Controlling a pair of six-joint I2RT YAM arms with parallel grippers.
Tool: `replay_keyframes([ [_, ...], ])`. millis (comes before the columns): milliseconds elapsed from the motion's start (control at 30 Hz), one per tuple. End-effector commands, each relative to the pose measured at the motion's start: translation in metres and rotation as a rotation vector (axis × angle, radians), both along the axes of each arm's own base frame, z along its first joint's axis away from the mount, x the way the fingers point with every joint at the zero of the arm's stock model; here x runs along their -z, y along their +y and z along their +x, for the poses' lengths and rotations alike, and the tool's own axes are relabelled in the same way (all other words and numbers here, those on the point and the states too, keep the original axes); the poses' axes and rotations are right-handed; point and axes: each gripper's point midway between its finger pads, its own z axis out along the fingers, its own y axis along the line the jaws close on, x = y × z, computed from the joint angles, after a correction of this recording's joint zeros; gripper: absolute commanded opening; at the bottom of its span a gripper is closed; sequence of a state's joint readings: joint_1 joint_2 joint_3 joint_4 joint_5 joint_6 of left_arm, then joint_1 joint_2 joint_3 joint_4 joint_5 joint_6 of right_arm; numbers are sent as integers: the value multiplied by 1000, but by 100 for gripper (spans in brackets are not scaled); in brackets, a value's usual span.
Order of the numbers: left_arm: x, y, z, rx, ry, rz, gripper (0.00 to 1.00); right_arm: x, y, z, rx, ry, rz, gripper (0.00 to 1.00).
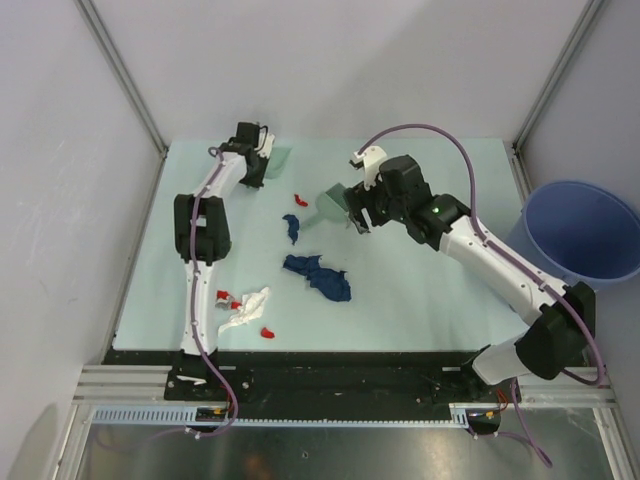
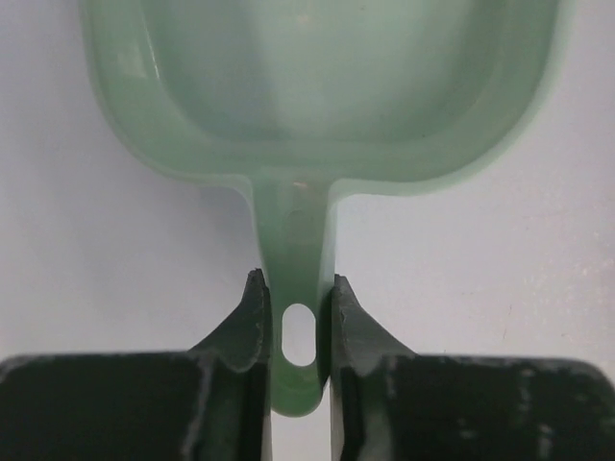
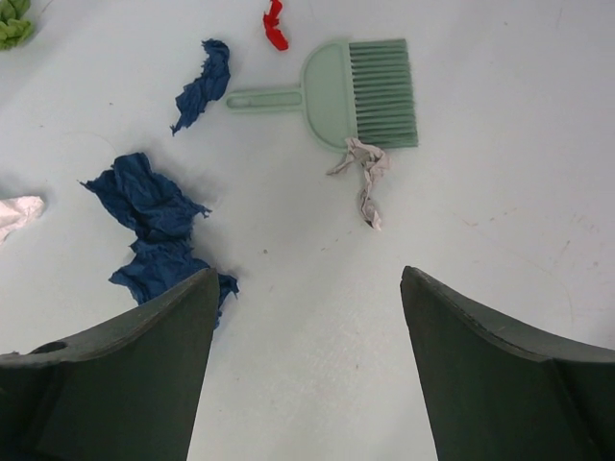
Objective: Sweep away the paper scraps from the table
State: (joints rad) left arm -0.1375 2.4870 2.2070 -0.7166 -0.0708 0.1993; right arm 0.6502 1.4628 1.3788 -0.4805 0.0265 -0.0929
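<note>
The dustpan handle (image 2: 296,240) is clamped by the left gripper (image 2: 300,312).
The right gripper (image 3: 307,307) is spread wide; brush (image 3: 357,91) and paper scraps (image 3: 154,206) are seen ahead of it.

Plain pale grey walls (image 1: 330,70) meet at slim metal posts (image 1: 120,75), beyond the right end effector (image 1: 357,220). Well to its right stands a blue bin (image 1: 580,235). Light is even and soft, shadows faint.

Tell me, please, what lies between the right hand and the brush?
A grey paper scrap by the brush's bristles, then bare table, seen in the right wrist view.
</note>
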Motion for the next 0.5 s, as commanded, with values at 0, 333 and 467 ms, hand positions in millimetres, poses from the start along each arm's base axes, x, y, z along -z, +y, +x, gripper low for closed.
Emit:
replay_keyframes([
  [0, -81, -10, 7, -53, -138, -109, 0, -17, -12, -13, 55, -39, 23, 81],
  [333, -180, -152, -131, 169, -143, -349, 0, -48, -79, -28, 338, -121, 115, 87],
  [467, -164, -236, -203, 345, -43, -384, 0, -50, -123, -35, 465, -115, 178, 88],
])
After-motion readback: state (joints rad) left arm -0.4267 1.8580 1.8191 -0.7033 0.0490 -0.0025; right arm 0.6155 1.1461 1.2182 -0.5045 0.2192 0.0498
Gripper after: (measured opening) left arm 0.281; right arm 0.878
